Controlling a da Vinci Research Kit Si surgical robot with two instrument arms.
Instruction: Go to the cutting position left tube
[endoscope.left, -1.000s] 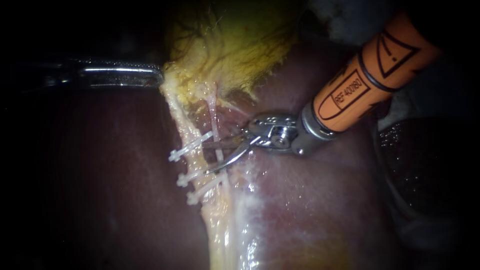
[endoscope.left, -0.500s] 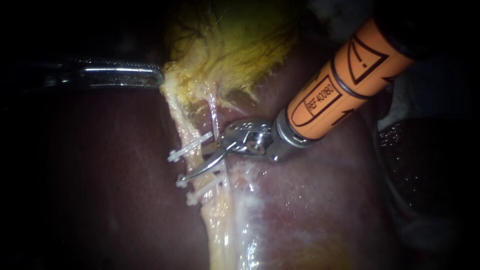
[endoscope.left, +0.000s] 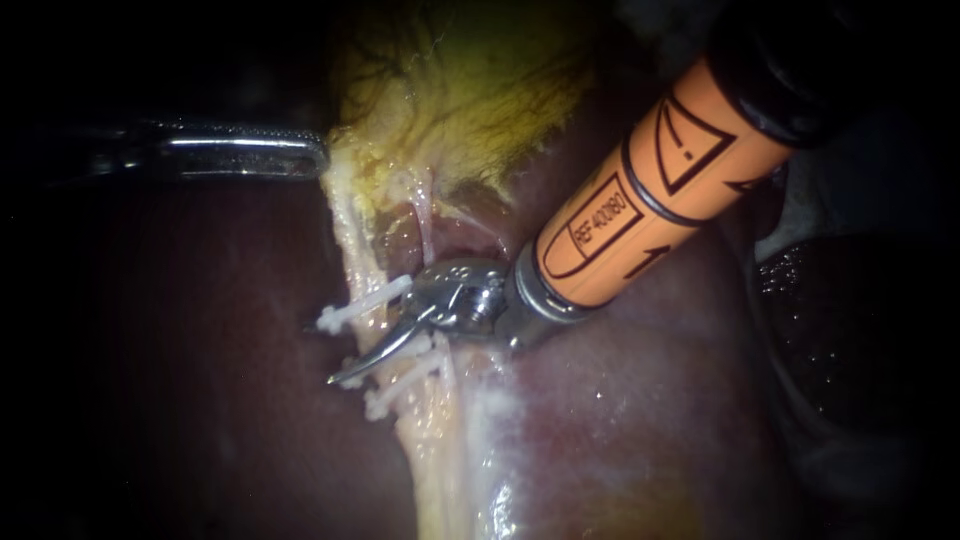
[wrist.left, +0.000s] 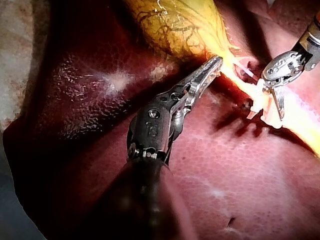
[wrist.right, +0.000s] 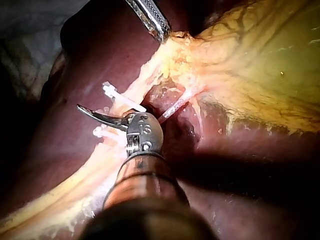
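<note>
The left tube (endoscope.left: 372, 262) is a yellowish strand running down from the gallbladder (endoscope.left: 470, 90). It carries one white clip (endoscope.left: 362, 303) above and two clips (endoscope.left: 392, 392) below. My right instrument (endoscope.left: 365, 355), on an orange shaft, has its curved blades at the tube between the upper clip and the lower pair. One blade lies across the front of the tube and the other passes behind it, so the jaws are open. In the right wrist view only one blade of my right instrument (wrist.right: 97, 116) shows. My left instrument (endoscope.left: 300, 158) is shut on the gallbladder's edge, as the left wrist view of my left instrument (wrist.left: 212, 65) confirms.
A thin pale right tube (endoscope.left: 425, 215) runs beside the left one, just above the right instrument's wrist. Dark red liver (endoscope.left: 200, 400) surrounds the strand on both sides. A dark mass (endoscope.left: 840, 330) lies at the far right.
My right instrument has slid left and down; its blades now straddle the left tube between the clips, nudging tube and clips slightly left. The left instrument has stayed put.
</note>
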